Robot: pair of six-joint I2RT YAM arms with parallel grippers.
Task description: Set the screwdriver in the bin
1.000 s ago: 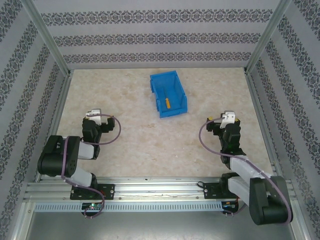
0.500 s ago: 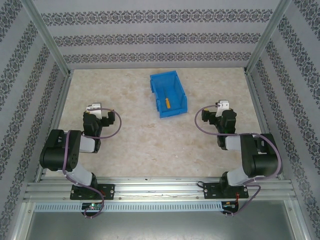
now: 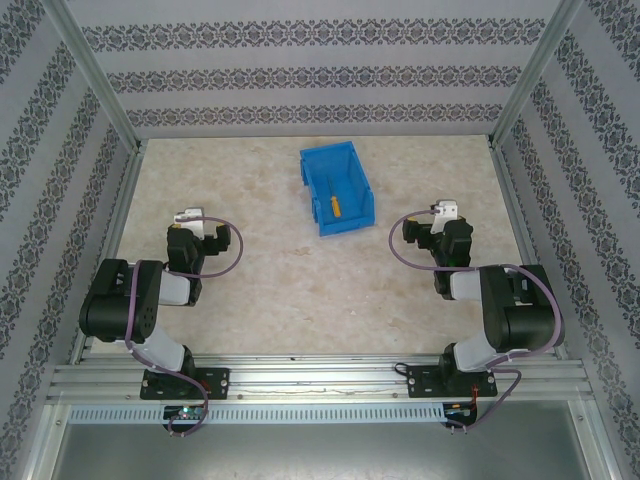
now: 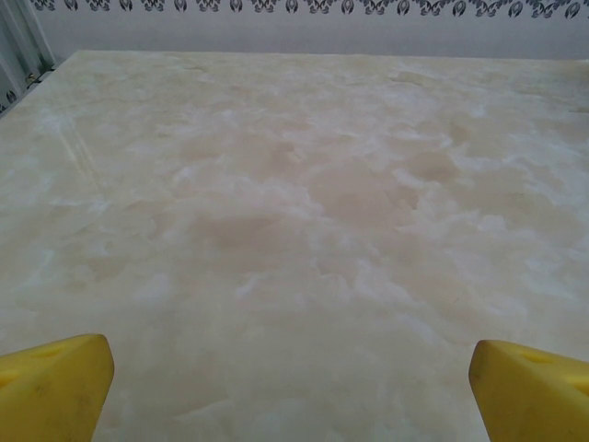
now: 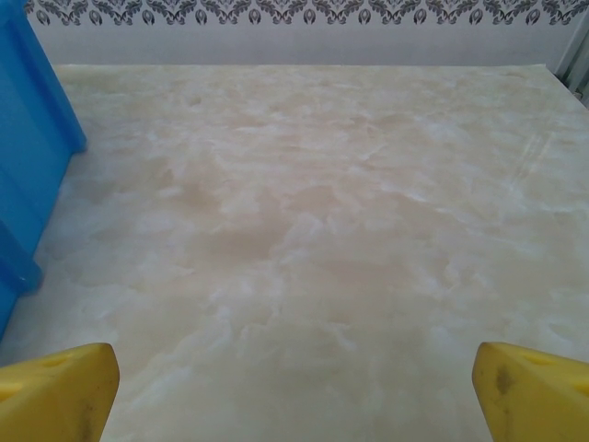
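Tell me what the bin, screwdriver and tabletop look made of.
The bin: likely moulded plastic, uniform bright blue, smooth walls. The screwdriver: orange-yellow handle, probably plastic; thin dark shaft, presumably metal, too small to confirm. The table: marble-patterned cream surface; stone or laminate, cannot tell.

I am finding no readable text, label, brand or number in any of these views. The dark bands [image 3: 300, 78] running across the walls [image 3: 300, 58] are showing only a repeating ornamental pattern, not lettering.
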